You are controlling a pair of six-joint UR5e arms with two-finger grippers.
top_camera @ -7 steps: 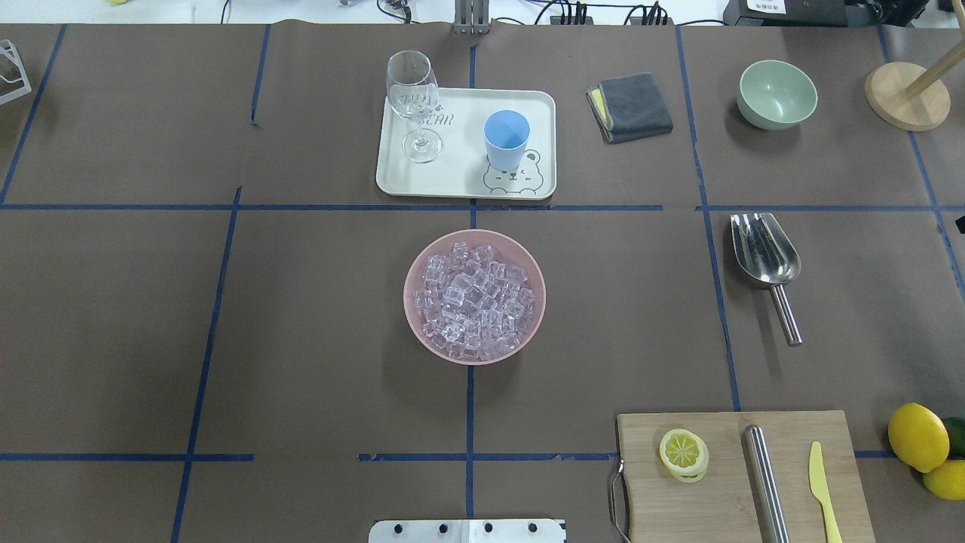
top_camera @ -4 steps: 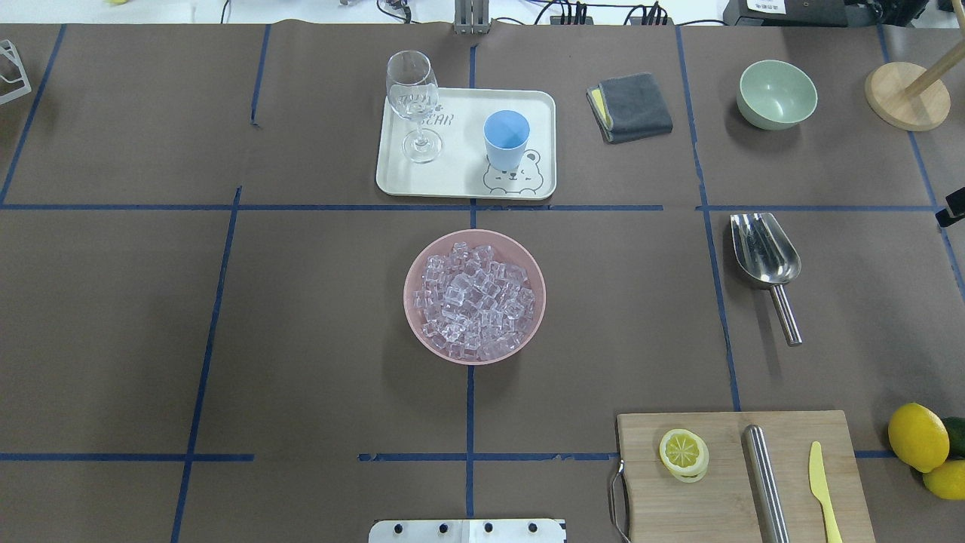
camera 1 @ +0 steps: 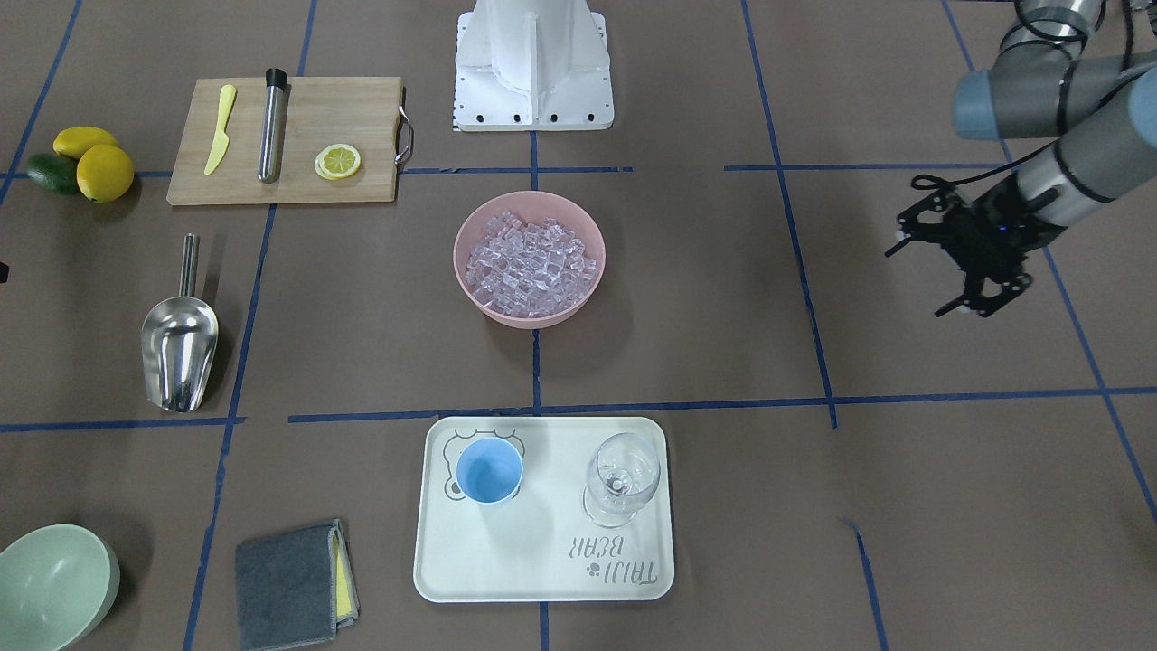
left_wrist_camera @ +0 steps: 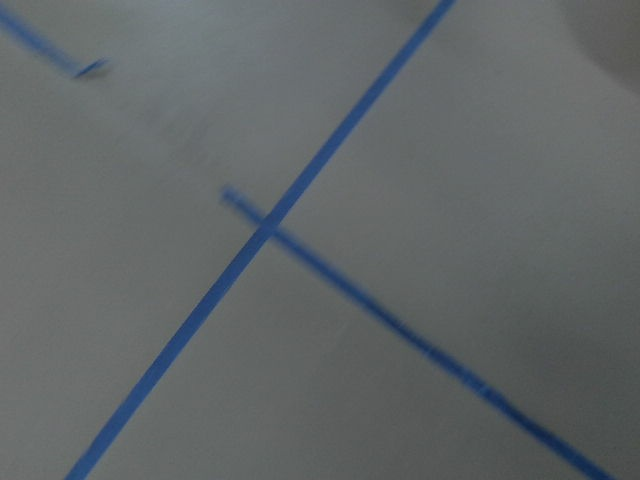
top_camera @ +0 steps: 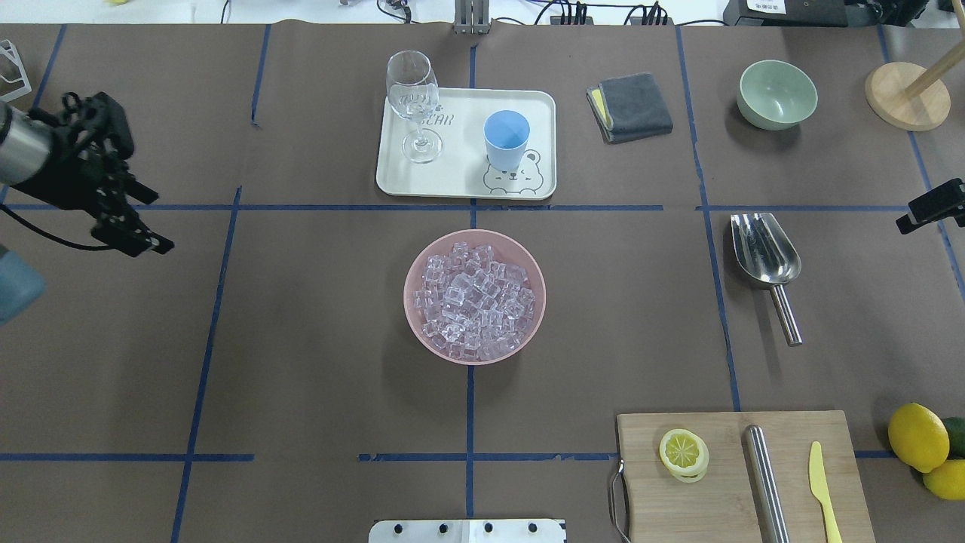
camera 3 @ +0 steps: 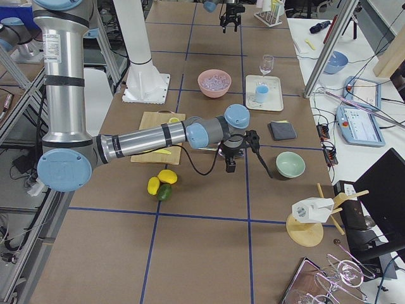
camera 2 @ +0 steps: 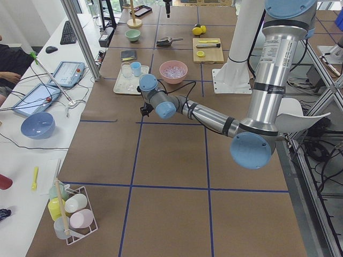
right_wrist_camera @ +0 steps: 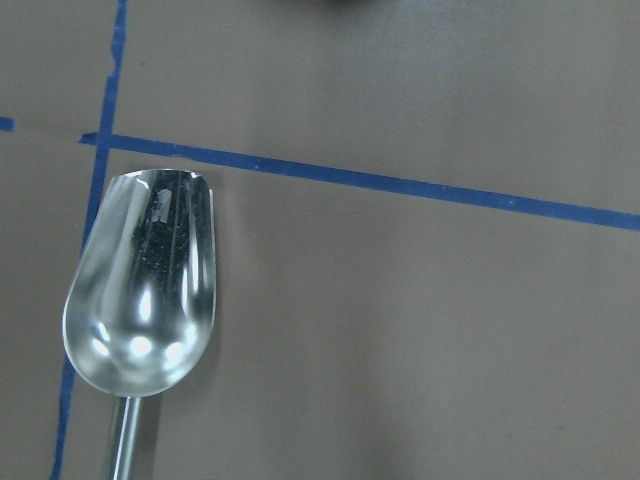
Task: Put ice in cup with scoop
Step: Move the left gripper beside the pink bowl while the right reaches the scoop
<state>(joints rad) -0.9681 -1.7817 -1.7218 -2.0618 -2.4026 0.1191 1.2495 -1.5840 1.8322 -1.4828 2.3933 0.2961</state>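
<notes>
The ice [top_camera: 475,298] is a heap of clear cubes in a pink bowl [top_camera: 411,264] at the table's middle. The light-blue cup [top_camera: 505,139] stands upright on a white tray [top_camera: 460,181] beyond the bowl. The steel scoop [top_camera: 763,249] lies on the table to the right, handle toward the robot; it also shows in the right wrist view [right_wrist_camera: 140,290]. My left gripper [top_camera: 154,222] hangs open and empty over the far left. Only a black tip of my right gripper [top_camera: 923,211] shows at the right edge, right of the scoop; I cannot tell its state.
A wine glass [top_camera: 413,94] stands on the tray beside the cup. A grey cloth [top_camera: 629,105] and green bowl [top_camera: 776,94] sit at back right. A cutting board [top_camera: 724,483] with lemon slice, steel cylinder and knife is front right, lemons [top_camera: 916,436] beside it.
My left gripper has come into the overhead view from the left edge. My right gripper has moved further in from the right edge toward the scoop. The objects have not moved.
</notes>
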